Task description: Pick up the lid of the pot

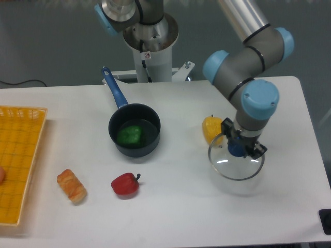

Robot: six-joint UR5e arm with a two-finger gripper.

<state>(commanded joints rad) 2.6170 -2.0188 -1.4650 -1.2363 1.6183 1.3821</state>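
Pot lid (227,173) up off the table (170,212), blue knob (237,150) pinched in my end effector (242,139); yellow vegetable (211,127) near.

White table (165,219) with pot (137,152) (blue-handled), crate (20,134), red pepper (124,185), brown food (71,186), yellow food (211,127)

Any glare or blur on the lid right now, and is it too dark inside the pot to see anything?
In the fixed camera view, the clear lid nearly blends into the pale table, though its rim reads fairly crisply and no glare hides it; in that same view, the black pot is dark inside, yet the green item shows.
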